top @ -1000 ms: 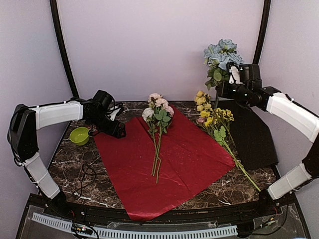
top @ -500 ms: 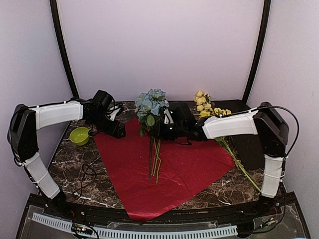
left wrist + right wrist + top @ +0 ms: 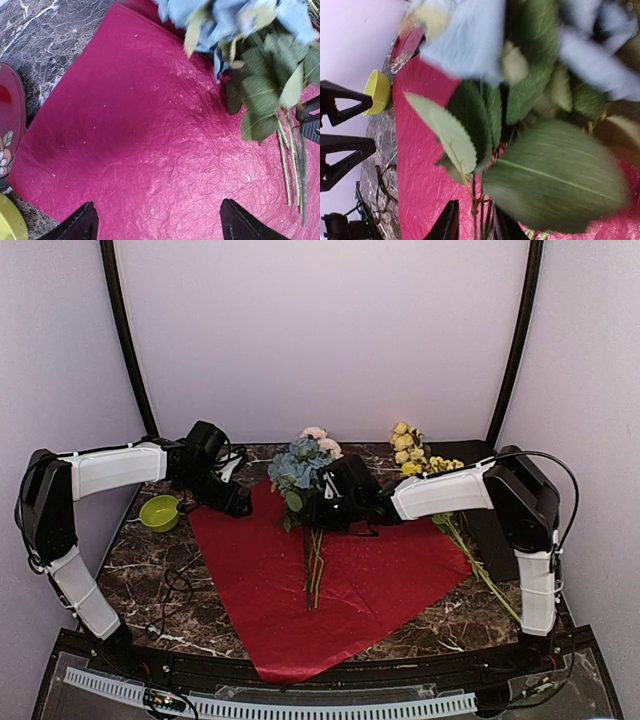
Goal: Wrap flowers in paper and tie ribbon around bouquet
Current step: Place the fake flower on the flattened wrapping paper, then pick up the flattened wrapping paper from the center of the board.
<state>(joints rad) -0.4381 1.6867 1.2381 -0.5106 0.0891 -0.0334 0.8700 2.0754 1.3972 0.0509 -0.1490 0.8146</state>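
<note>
- Two kinds of bloom, blue over pink and white, are seen together as the flowers (image 3: 297,462) at the middle of the paper (image 3: 380,570), which is spread on the worktop (image 3: 130,560).
- The stems are straddled by the right gripper (image 3: 327,502) just below the leaves; they are being let go.
- The left gripper (image 3: 238,502) is held wide open and empty over the sheet's left corner.
- Gathering is judged to be in hand; next, a paper edge must be folded over the stems.
</note>
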